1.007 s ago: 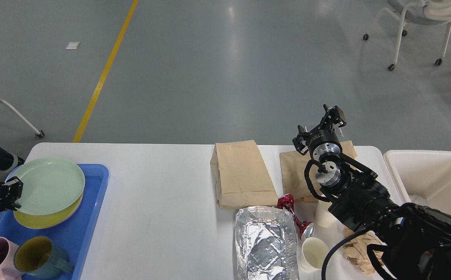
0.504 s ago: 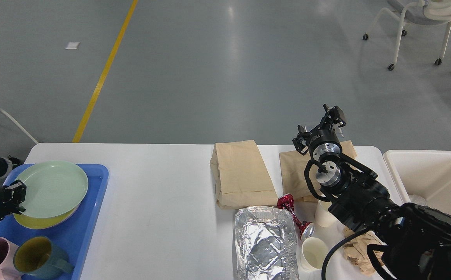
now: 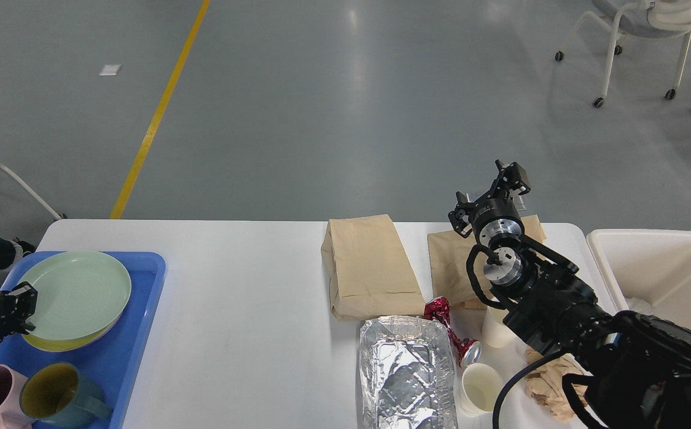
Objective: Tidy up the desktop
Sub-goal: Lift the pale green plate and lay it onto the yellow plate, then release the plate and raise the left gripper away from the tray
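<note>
White desktop (image 3: 244,310), rounded corners, cluttered

— How is the right arm built?
— Matte black housings are seen, joined by bright silver machined rings; a black cable is looped beside the wrist. The right tool (image 3: 491,189) is black, with two small fingers.
— And the left?
— Only a black left tool (image 3: 18,305) and a silver disc are shown.
</note>
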You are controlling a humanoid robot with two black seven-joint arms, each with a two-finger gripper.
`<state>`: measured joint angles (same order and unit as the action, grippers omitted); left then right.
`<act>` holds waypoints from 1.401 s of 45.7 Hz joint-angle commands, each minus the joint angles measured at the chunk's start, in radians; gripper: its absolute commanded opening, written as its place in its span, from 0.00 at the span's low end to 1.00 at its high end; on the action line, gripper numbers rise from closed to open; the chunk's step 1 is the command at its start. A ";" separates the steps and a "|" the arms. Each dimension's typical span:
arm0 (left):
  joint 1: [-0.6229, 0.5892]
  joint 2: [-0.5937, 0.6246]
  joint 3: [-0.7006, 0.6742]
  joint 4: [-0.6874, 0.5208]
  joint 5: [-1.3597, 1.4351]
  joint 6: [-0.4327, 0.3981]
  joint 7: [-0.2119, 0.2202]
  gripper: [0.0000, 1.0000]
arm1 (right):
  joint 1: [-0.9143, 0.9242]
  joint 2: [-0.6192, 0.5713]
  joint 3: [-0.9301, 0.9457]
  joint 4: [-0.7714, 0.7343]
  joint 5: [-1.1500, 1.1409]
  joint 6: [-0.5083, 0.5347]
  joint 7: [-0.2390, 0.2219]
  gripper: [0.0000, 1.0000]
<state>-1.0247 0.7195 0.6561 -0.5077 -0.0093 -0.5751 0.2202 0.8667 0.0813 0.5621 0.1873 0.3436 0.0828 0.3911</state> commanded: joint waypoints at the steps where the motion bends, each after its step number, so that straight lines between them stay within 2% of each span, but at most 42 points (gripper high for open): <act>1: 0.000 -0.002 0.003 0.000 0.002 0.029 0.001 0.12 | 0.000 0.000 -0.001 0.000 0.000 0.000 -0.001 1.00; 16: 0.009 -0.002 0.003 0.000 0.003 0.109 0.001 0.28 | 0.000 0.000 -0.001 0.000 0.000 0.000 0.000 1.00; 24: 0.011 0.000 0.000 0.000 0.003 0.144 0.001 0.40 | 0.000 0.000 -0.001 0.000 0.000 0.000 0.000 1.00; 36: -0.087 0.012 0.008 0.000 0.014 0.136 -0.007 0.80 | 0.000 0.000 0.001 0.000 0.000 0.000 0.000 1.00; 41: -0.147 0.018 0.026 -0.014 0.015 0.121 0.002 0.91 | 0.000 0.000 0.001 0.001 0.000 0.000 0.000 1.00; 50: -0.305 0.061 0.160 -0.045 0.015 0.020 -0.001 0.94 | 0.000 0.000 0.001 0.000 0.000 0.000 -0.001 1.00; 64: -0.521 0.152 0.192 -0.029 0.014 0.037 -0.007 0.96 | 0.000 0.000 0.001 0.000 0.000 0.000 0.000 1.00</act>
<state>-1.4718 0.8402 0.8475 -0.5454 0.0053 -0.5511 0.2157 0.8667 0.0813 0.5624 0.1874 0.3436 0.0828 0.3907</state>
